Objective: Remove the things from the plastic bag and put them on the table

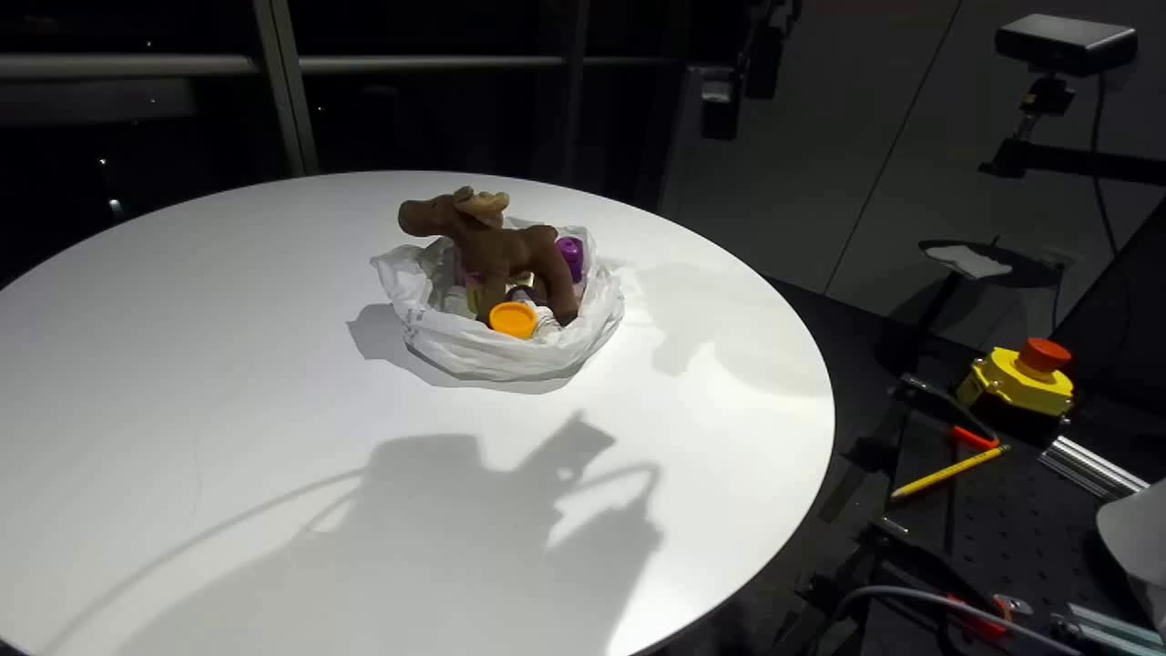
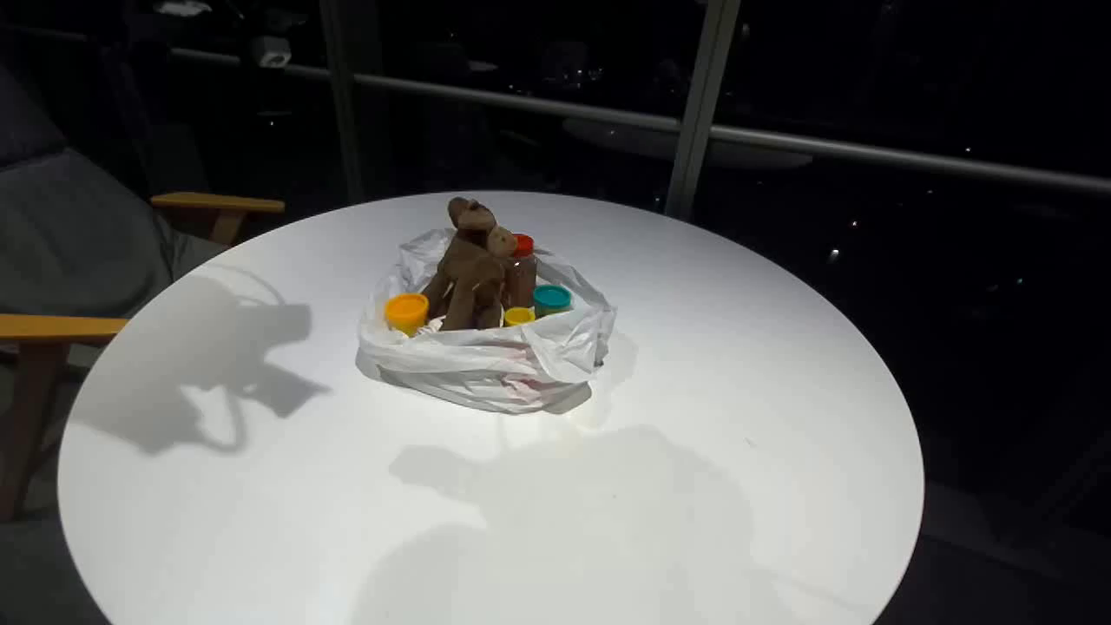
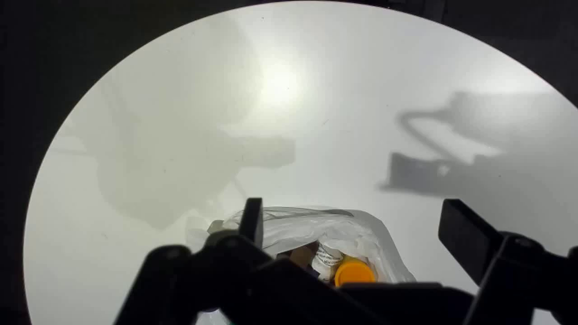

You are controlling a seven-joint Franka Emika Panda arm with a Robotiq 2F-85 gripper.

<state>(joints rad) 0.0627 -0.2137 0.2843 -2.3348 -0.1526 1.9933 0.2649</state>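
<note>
One crumpled white plastic bag (image 1: 496,355), brown toy moose (image 1: 510,251) upright inside, the hand (image 3: 353,207) spread wide.

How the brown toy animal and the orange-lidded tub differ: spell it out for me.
Colour: the toy animal is brown with paler antlers; the tub has a bright orange lid.
Shape: the toy animal has legs and a muzzle; the tub has a round top.
Size and height: the toy animal is larger and rises well above the white plastic bag; the tub is smaller and sits lower.
Shared: both are in the bag.
</note>
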